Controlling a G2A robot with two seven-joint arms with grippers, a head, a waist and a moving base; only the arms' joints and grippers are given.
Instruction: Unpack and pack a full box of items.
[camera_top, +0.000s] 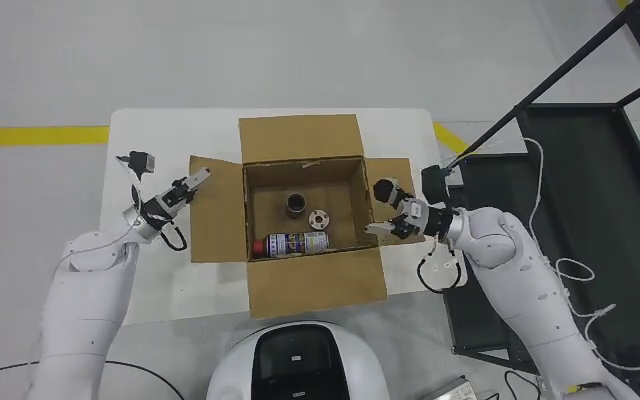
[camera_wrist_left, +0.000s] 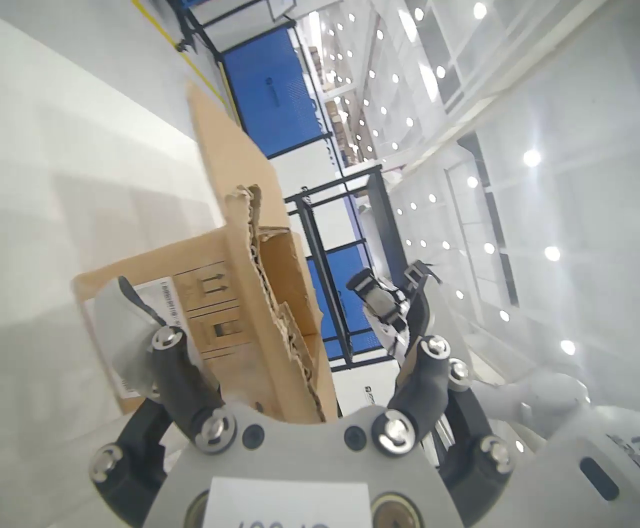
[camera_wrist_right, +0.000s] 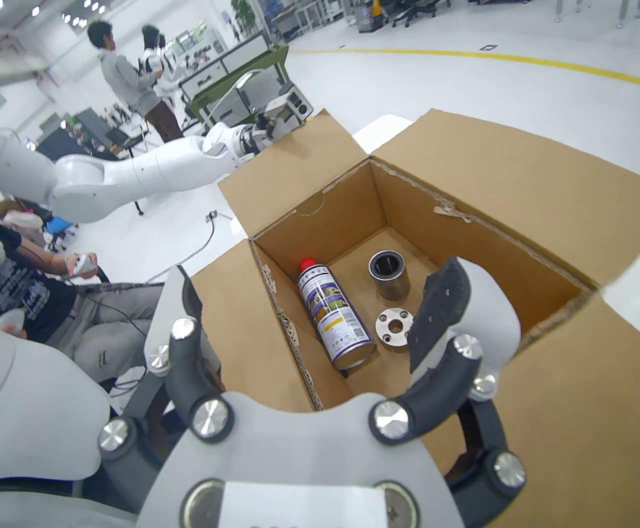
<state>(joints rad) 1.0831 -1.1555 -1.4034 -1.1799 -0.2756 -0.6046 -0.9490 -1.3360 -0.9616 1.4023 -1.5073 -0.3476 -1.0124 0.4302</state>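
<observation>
white table (camera_top: 160, 130), pale shop floor (camera_top: 300, 50) with a yellow line (camera_top: 50, 135) beyond it at 12 o'clock.

item 1: cardboard box (camera_top: 300, 138), at the table's middle, four flaps folded outward, top open. three things lay on its floor.

item 2: spray can (camera_top: 290, 243), red cap, on its side along the box wall at 6 o'clock, cap toward 9 o'clock.

item 3: metal cylinder (camera_top: 294, 206), hollow, upright near the floor's middle, apart from the can.

item 4: round flange (camera_top: 319, 218), flat, central hole, just beside the cylinder at its 4 o'clock; whether they touched could not be told.

item 5: right gripper (camera_top: 380, 208), hung at the box's 3 o'clock over the right flap (camera_top: 395, 170), fingers spread wide, nothing between them.

item 6: left gripper (camera_top: 198, 180), at the box's 9 o'clock by the outer edge of the left flap (camera_top: 215, 215), fingers likewise wide apart and empty.

risks, as judged: the can was round and on its side; a pinch off its middle would likely roll it against the wall or squirt it free. the flange was thin and flat; fingers coming straight down might skid over it or topple the cylinder beside it. a reach into the deep box from 3 o'clock could snag the flap or torn rim and drag the whole box across the table, since neither gripper steadied it.
</observation>
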